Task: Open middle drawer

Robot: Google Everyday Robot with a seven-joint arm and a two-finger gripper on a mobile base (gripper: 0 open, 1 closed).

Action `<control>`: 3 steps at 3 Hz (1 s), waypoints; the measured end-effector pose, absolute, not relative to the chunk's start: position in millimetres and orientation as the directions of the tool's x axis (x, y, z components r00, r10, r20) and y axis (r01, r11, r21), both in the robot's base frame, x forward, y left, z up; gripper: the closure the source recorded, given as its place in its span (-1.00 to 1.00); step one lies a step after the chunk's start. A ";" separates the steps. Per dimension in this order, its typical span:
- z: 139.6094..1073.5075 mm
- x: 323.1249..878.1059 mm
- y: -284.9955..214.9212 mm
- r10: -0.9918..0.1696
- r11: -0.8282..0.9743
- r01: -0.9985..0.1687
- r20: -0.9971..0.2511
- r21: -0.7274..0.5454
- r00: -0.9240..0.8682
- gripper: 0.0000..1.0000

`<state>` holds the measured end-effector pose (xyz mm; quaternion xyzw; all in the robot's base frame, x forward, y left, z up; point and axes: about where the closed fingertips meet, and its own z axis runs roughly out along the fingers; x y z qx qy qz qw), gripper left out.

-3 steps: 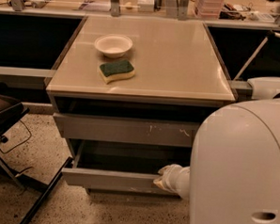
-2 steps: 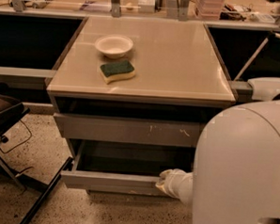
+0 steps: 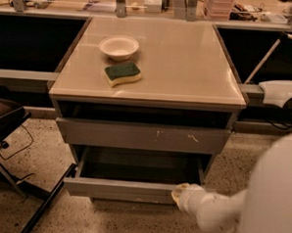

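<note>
Below the scratched drawer front (image 3: 142, 136), the middle drawer (image 3: 117, 189) sits pulled well out, grey interior exposed. Gripper (image 3: 182, 194) is at its front edge, right side; letting go. Task looks nearly done: the pull is done, now release and move away.

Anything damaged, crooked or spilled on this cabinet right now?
Only the white scratch marks on the grey drawer front below the tan top, right of centre. The wide plain grey middle drawer beneath sits pulled out, the white claw at its front edge, right side. Nothing spilled.
</note>
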<state>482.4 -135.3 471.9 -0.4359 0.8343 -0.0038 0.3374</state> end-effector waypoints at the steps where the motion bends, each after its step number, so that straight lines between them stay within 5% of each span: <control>1: 466.6 398.1 -156.9 -0.657 0.691 -0.675 -0.613 -0.259 -0.438 1.00; 3: 467.1 361.1 -164.4 -0.638 0.707 -0.660 -0.631 -0.253 -0.441 0.15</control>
